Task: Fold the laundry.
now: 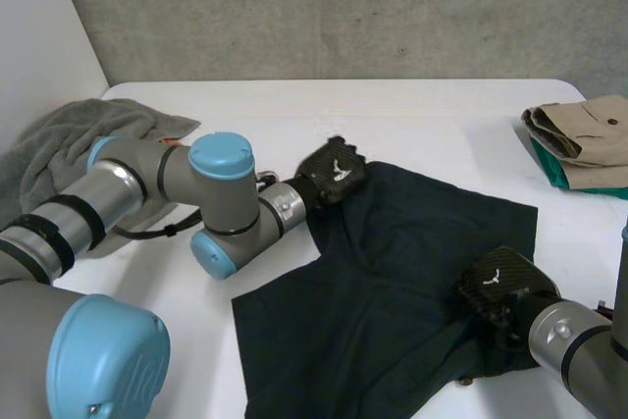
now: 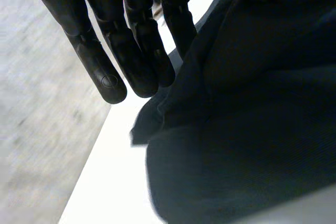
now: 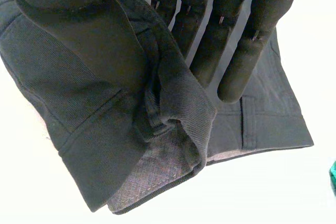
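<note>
Dark navy cloth [image 1: 392,272], a woven garment with stitched hems, lies spread and rumpled on the white table [image 1: 392,110], right of the middle and reaching to the near edge. The left hand [image 1: 334,172] sits at the cloth's far left corner, where creases run down from it. In the left wrist view its fingers [image 2: 131,40] are straight and held together, closing on the cloth [image 2: 236,156], which rises in a dark fold just beside them. The right hand [image 1: 500,287] rests on the near right part of the cloth and hides that edge from the head camera. In the right wrist view straight fingers [image 3: 236,51] and the thumb pinch a bunched fold of the cloth [image 3: 94,129], whose hem curls up to show a paler grey underside. The left arm [image 1: 216,193] lies bent across the table, between the cloth and a crumpled grey towel [image 1: 59,144] heaped at the far left edge. At the far right edge, well apart from the cloth, a folded beige garment [image 1: 589,130] sits on a folded teal one [image 1: 552,169]. A concrete wall [image 1: 343,7] stands behind the table.
</note>
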